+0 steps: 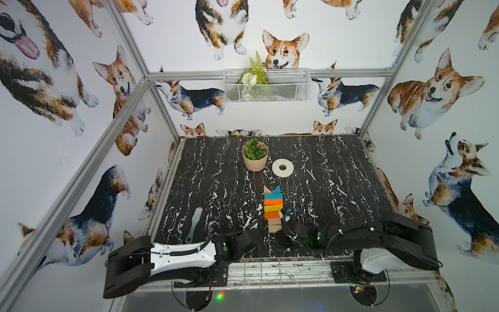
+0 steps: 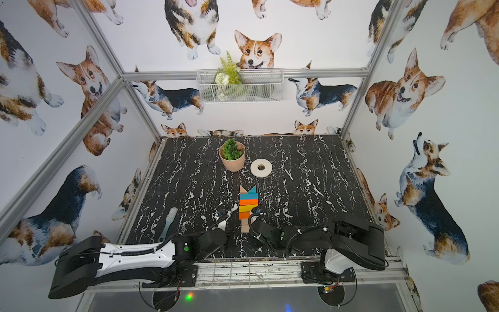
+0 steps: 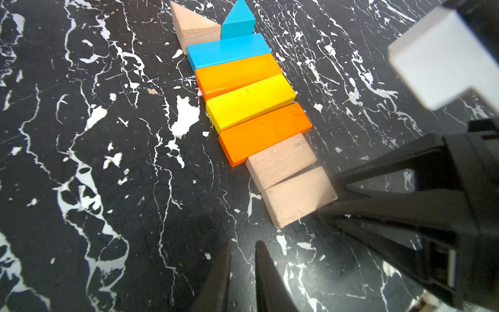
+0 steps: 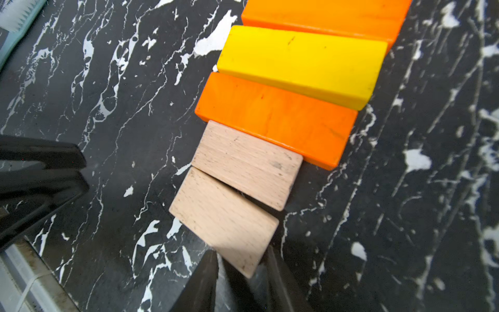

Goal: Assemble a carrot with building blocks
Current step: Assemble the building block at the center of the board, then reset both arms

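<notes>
Orange, yellow and blue wooden bars lie edge to edge on the black marble-pattern tabletop (image 1: 337,175). They make up the carrot (image 1: 273,208), a flat column just below the middle of the frame in both top views. At its upper end a plain-wood triangle (image 3: 194,27) and a blue triangle (image 3: 239,23) touch the blue bar (image 3: 229,50). At its lower end sit two narrower plain-wood blocks. The last plain-wood block (image 4: 224,218) lies slightly skewed, with a thin wedge of gap between it and its neighbour. The right gripper (image 4: 241,259) has its fingers pinching that block's outer end. The left gripper (image 3: 243,248) sits just beside the column's lower end, its fingers narrowly parted and holding nothing. Higher in the top views stand a potted green plant (image 1: 255,156) and a white tape roll (image 1: 282,167). A pale blue brush (image 1: 194,224) lies at lower left.
</notes>
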{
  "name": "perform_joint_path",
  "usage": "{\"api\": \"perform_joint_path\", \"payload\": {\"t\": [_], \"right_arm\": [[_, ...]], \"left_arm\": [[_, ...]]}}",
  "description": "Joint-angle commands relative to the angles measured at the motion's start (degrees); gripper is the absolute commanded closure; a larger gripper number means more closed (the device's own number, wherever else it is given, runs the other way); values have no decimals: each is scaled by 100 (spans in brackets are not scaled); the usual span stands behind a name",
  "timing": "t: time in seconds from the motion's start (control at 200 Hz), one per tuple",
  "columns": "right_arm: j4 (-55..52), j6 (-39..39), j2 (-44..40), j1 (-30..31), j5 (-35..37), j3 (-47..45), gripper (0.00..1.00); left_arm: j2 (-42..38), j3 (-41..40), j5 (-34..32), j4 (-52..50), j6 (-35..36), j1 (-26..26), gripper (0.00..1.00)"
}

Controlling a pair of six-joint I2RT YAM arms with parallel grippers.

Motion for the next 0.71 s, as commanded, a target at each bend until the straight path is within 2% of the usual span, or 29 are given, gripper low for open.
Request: {"api": "perform_joint_path", "payload": {"t": [0.0, 0.085, 0.14, 0.235, 0.28, 0.325, 0.355, 0.42, 0.551, 0.561, 0.626, 0.706], "right_arm": [[-491, 21, -79, -2, -33, -6, 64], [-676, 50, -303, -2, -7, -9, 62], [-941, 71, -642, 47, 67, 12, 56], [-1912, -30, -1714, 510, 838, 248, 46], [-2391, -274, -2374, 536, 1022, 416, 41], [-2914, -523, -2758, 353, 1045, 633, 38], [-3321, -716, -2981, 14, 833, 830, 38], [-3900, -1187, -3414, -994, 183, 1128, 38], [-4082, -2116, -4211, -3247, -1068, 1452, 38], [-4100, -2174, -4240, -3388, -1112, 1488, 35], [-4150, -2601, -4265, -4210, -1337, 1669, 29], [-3994, -3022, -3766, -5229, -1850, 1774, 24]], "left_arm": [[-45, -27, -57, 88, -66, 15, 79], [-117, -23, -62, 55, -67, 18, 79], [-215, 10, -74, -26, -39, 15, 79], [-579, 321, -204, -585, 191, 75, 79], [-824, 583, -292, -984, 403, 147, 77], [-1077, 847, -192, -1246, 725, 343, 69], [-1235, 1004, -5, -1356, 931, 580, 63], [-1501, 1173, 715, -1351, 1324, 1574, 48], [-1383, 1323, 1772, -1068, 1700, 3731, 39], [-1337, 1336, 1824, -1043, 1714, 3862, 38], [-1056, 1383, 1993, -826, 1827, 4520, 36], [-620, 1307, 1615, -334, 2054, 4934, 33]]}}
